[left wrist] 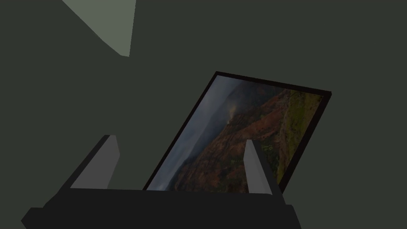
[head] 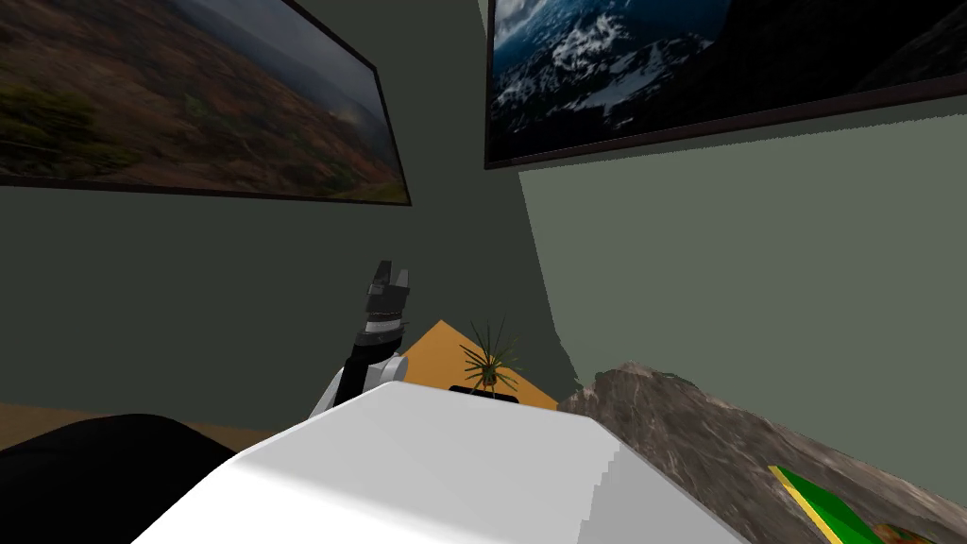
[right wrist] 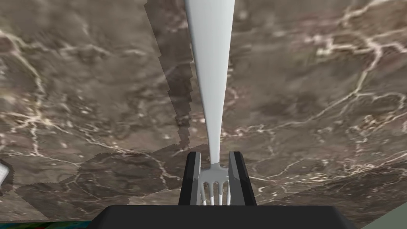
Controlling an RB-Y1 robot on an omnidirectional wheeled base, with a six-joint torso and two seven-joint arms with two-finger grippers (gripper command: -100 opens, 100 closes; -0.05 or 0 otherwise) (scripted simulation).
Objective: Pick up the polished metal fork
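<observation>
My right gripper point(right wrist: 214, 157) holds the fork point(right wrist: 210, 79) narrowly by its tine end, and the handle runs straight away from me, above the marbled counter point(right wrist: 79, 99). My left gripper point(head: 394, 274) is wide, raised.

So the fork point(right wrist: 210, 99) is a plain, smooth, light grey thing, more matte than mirror-shiny here. It's got four short tines, a narrow neck, and a long handle that flares wider toward its far end. The tine end sits right in the right gripper point(right wrist: 214, 155), with the jaws closed against both outer edges of the head and the tines pointing back at the gripper body. The handle sticks straight out away from the gripper, in line with it. Under it is a brown veined stone countertop point(right wrist: 79, 99). The fork's shadow lands off to one side of the handle, so it looks held clear of the stone.
</observation>
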